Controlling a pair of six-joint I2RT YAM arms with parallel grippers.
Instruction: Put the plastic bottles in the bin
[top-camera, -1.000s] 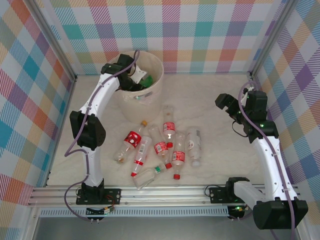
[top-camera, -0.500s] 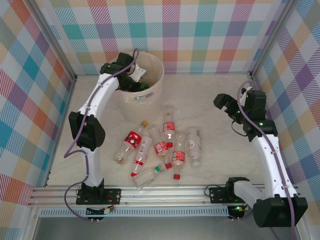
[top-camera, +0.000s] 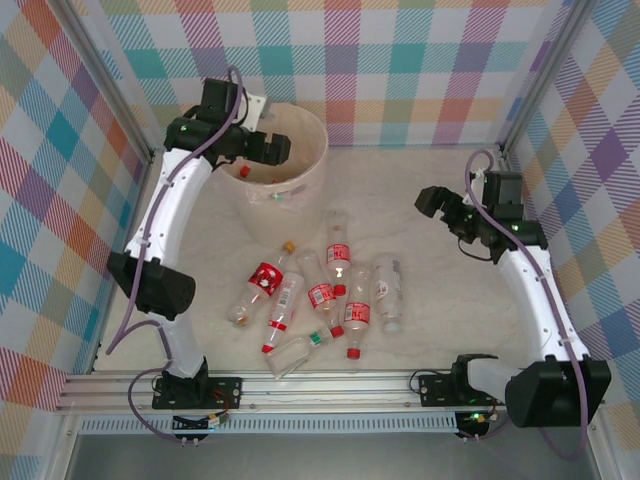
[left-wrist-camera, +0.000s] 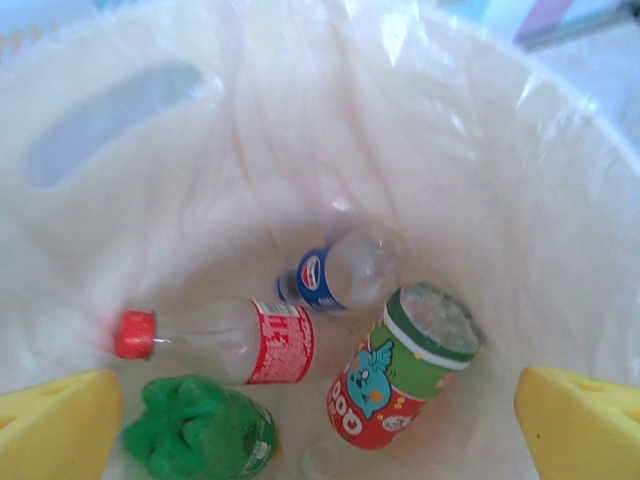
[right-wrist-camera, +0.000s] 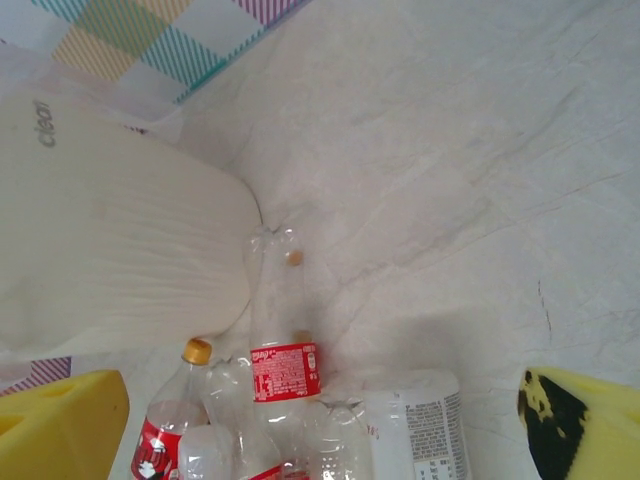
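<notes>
The left gripper (top-camera: 262, 148) hangs wide open and empty over the bin (top-camera: 300, 205) at the far left, with several bottles (left-wrist-camera: 262, 342) lying inside. The right gripper (top-camera: 432, 200), also wide open and empty, hovers to the right of the bottle pile (top-camera: 335, 295) on the surface (top-camera: 440, 300).

The round cream plastic bin (left-wrist-camera: 110, 120) stands upright straight below my left gripper (top-camera: 268, 150). On its floor lie a clear red-capped, red-labelled bottle (left-wrist-camera: 230, 340), a blue-labelled one (left-wrist-camera: 345, 275), a crumpled green one (left-wrist-camera: 205, 430) and a green-and-red labelled one (left-wrist-camera: 405, 365). Below my right gripper (top-camera: 432, 200), more clear plastic bottles (top-camera: 357, 312) lie clustered on their sides. One red-labelled bottle (right-wrist-camera: 283, 340) lies just beside the bin.
</notes>
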